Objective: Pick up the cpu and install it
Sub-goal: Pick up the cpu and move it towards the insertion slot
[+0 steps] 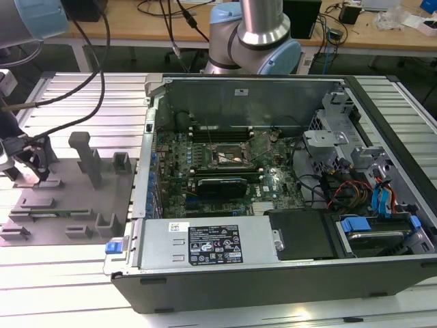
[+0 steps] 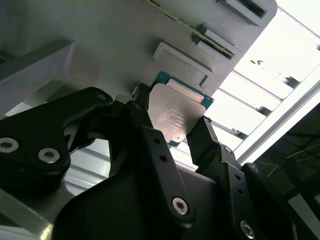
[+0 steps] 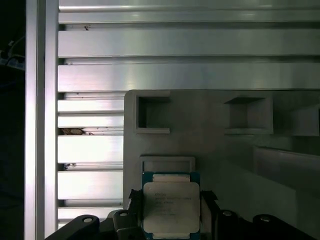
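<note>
1. At the exterior view's far left, we see the tool (image 1: 33, 165) low over the left end of a grey fixture plate (image 1: 75, 205). Black cables (image 1: 89, 82) loop up from it toward the far side.
2. In both wrist views the tool's two black fingers (image 3: 134, 202) are clenched on the cpu (image 3: 171, 207), one against each of two opposite edges. The cpu's pale metal top faces the first wrist camera, and a green border shows around it.
3. The cpu is at the plate's edge, just beside a small raised rectangular block (image 3: 167, 163). We cannot tell whether it rests on the plate or is lifted clear of it.
4. The plate carries raised posts and pockets, among them a tall post (image 1: 87, 158). It lies on a slatted aluminium surface (image 1: 68, 287).
5. To the right of the plate, an open computer case (image 1: 239, 295) lies on its side on the same surface.
6. Inside the case we see the green motherboard (image 1: 205, 174). Its dark square socket frame (image 1: 229, 156) is toward the far side, well apart from the tool and the cpu.
7. Along the case's near edge sits a silver box (image 1: 157, 249) with a white-and-black label.
8. Beyond the case's far wall stands the arm's silver and pale-blue base joint (image 1: 256, 34).
9. At the exterior view's right end of the case are coloured wires (image 1: 345, 193) and blue latches (image 1: 382, 198).
</note>
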Available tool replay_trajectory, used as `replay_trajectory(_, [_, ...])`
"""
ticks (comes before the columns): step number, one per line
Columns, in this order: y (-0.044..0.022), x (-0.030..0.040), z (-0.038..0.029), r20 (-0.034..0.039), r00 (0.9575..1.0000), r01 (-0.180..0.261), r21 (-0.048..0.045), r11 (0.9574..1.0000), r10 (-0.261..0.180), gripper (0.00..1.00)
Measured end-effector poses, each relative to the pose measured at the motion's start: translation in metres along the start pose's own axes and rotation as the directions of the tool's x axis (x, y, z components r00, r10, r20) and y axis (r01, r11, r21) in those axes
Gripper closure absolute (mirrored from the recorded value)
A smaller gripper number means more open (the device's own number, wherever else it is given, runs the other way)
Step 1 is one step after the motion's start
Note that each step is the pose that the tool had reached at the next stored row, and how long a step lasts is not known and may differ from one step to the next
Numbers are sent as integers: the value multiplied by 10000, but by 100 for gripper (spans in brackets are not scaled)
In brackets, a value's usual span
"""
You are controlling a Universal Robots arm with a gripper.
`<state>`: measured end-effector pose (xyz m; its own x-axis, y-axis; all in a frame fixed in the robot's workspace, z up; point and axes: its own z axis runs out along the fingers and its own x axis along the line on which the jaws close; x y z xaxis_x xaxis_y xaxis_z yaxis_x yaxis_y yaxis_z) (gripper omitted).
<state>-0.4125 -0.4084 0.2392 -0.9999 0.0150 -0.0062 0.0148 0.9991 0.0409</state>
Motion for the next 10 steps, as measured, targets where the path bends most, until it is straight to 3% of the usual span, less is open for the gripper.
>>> replay_trajectory(10, [5, -1, -96, 2, 10000, 0, -1, 10000, 0, 45])
